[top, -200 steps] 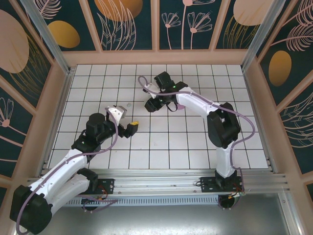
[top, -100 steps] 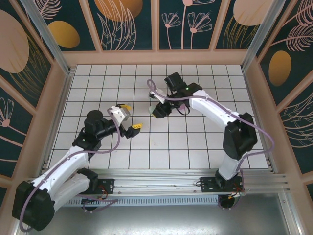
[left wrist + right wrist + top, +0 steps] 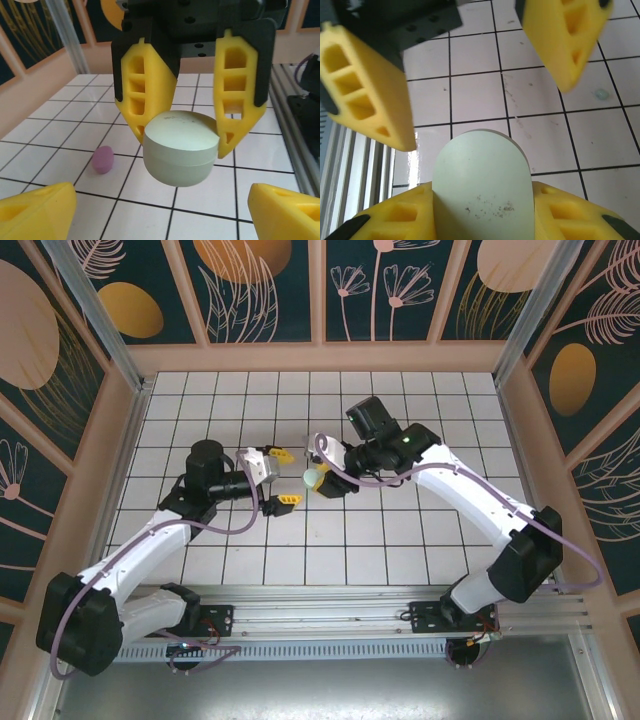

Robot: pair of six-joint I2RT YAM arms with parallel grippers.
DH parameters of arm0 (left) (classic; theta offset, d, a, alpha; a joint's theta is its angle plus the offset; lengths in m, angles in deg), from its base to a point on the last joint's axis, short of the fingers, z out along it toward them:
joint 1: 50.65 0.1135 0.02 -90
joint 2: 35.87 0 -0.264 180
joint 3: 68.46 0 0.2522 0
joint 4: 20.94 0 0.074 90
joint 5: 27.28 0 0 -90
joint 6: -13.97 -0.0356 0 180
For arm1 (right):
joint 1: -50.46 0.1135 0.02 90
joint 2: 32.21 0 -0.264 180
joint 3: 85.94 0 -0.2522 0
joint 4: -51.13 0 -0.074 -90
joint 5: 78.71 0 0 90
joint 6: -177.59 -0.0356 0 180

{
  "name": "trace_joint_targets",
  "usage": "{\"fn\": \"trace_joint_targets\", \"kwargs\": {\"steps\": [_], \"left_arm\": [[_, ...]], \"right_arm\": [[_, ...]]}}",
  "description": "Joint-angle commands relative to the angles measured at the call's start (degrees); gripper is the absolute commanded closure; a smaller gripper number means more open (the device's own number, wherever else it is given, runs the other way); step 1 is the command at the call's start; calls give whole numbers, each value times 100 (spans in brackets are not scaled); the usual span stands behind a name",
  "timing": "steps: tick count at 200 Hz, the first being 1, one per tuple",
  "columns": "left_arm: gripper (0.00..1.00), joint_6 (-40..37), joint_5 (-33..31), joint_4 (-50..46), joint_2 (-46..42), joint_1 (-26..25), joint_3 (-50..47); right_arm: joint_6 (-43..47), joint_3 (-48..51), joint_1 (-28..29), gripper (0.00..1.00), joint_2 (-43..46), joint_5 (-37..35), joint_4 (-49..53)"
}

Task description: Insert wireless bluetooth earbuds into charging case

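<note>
Right gripper (image 3: 325, 483) clamps the mint charging case (image 3: 181, 150) just ahead of the wide-spread left gripper (image 3: 281, 477); a pink case-like thing lies below.

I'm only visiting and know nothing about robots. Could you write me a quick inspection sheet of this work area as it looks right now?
Surface: white tiled table, no spills seen.
Job's things: closed mint case, held off the table; one pink-lilac case-like thing lying loose on a tile.
Clutter: nothing seen.
Claws: right claw shut on the mint case; left claw open, facing the case, not touching it.
Cables: a purple cable loops loosely along each arm.
Surroundings: dark leaf-patterned wall panels in wooden frames; metal rail at the near edge.
</note>
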Motion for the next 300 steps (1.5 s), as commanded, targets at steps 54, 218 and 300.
{"fn": "trace_joint_targets", "kwargs": {"steps": [54,218,300], "left_arm": [[27,-401,900,-590,443,21,590],[46,-374,1136,-581,538,-151,636],[69,-454,1130,-784,571,-166,762]], "right_arm": [[503,-246,223,72,98,-17,392],[447,-428,319,72,-75,39,390],[356,-452,311,66,-19,138,208]]}}
